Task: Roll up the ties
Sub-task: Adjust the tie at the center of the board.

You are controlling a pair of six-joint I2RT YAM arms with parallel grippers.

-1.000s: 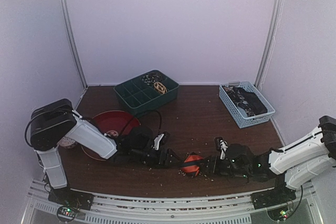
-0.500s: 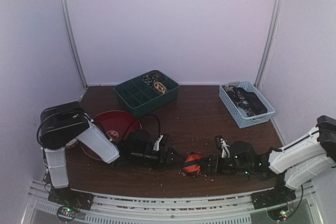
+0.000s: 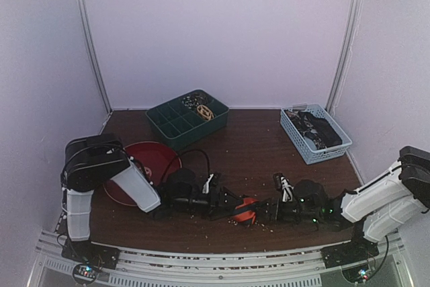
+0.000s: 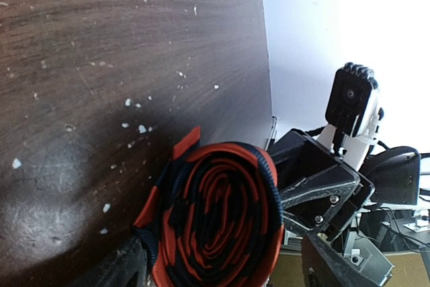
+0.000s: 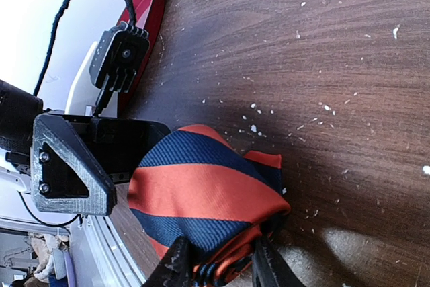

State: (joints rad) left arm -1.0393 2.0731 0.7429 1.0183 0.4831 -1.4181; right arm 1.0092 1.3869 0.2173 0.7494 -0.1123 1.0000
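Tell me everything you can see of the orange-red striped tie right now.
The striped tie looks like woven fabric, orange-red with dark navy-black bands. It is wound into a tight spiral coil, with one loose end poking out. It sits on the table near the front middle, between the two arms. The right gripper pinches its lower edge. The left gripper straddles the coil with its fingers spread.

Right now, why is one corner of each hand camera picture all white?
Left wrist view: glare washes out the upper right, yet the striped tie looks sharp. Right wrist view: the upper left is blown white, with sheen on the table. Top view: dim, purplish, soft.
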